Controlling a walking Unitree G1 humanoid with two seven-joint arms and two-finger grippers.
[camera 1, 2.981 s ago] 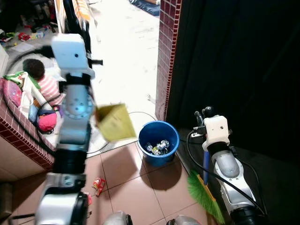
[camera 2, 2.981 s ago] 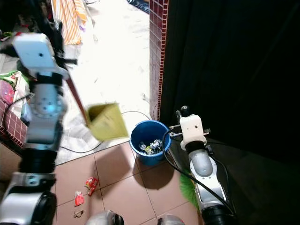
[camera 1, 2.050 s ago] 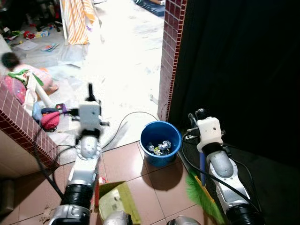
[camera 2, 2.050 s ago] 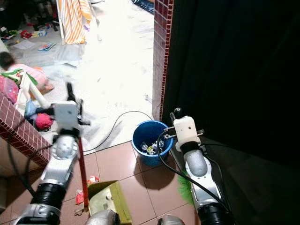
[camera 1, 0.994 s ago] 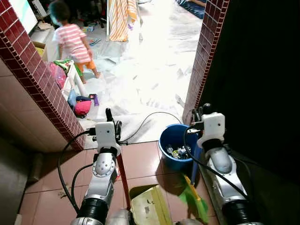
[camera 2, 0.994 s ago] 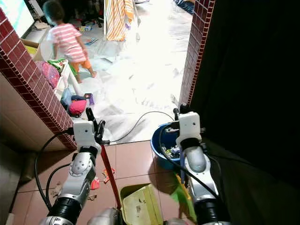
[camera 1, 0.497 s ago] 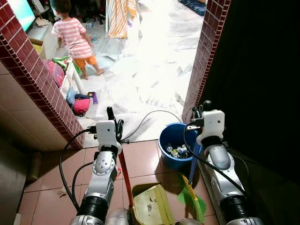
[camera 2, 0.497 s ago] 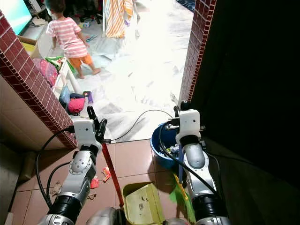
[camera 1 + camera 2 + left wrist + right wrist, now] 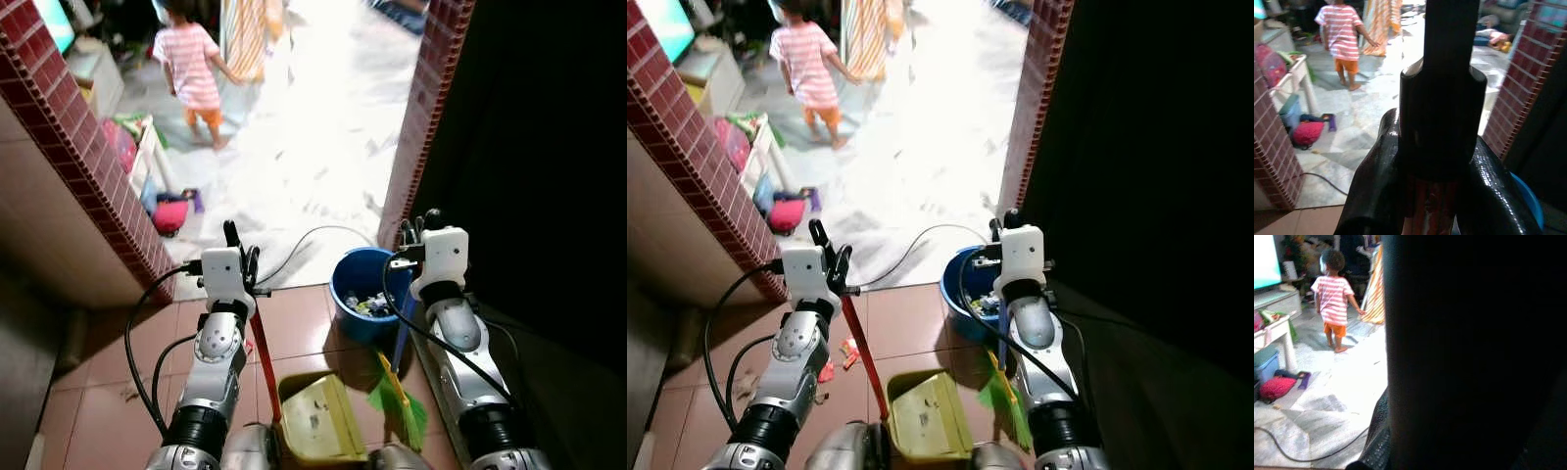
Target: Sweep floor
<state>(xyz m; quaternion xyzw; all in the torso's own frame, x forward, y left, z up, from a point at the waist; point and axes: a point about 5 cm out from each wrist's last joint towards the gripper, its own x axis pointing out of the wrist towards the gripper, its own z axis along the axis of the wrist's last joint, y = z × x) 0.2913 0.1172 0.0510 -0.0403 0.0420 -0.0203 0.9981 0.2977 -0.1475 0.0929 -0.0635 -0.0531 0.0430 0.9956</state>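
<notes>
— How do the jaws stand?

— The left gripper (image 9: 238, 257) is clenched around the red handle (image 9: 263, 362) of the yellow-green dustpan (image 9: 318, 421); in the left wrist view its two fingers (image 9: 1367, 188) press on the stick from both sides. The right gripper (image 9: 419, 230) is closed on the blue handle (image 9: 402, 338) of the broom (image 9: 397, 392), which hangs down from it.

— And where are the dustpan and the broom?

— The dustpan rests on the brown floor tiles (image 9: 108, 382) at about 6 o'clock in the head views, between the two arms. The green bristles (image 9: 400, 399) of the broom lie just beside it, at its 3 o'clock side.

— What is around them?

— A blue bucket (image 9: 364, 294) with rubbish inside stands at 1 o'clock from the dustpan, close to the red brick pillar (image 9: 421, 108). Small scraps of litter (image 9: 848, 353) lie on the tiles at 9 o'clock from the dustpan. A black cable (image 9: 304, 245) runs over the pale floor. Far at 11 o'clock a child in a striped shirt (image 9: 196, 73) stands with the back to the robot.
</notes>
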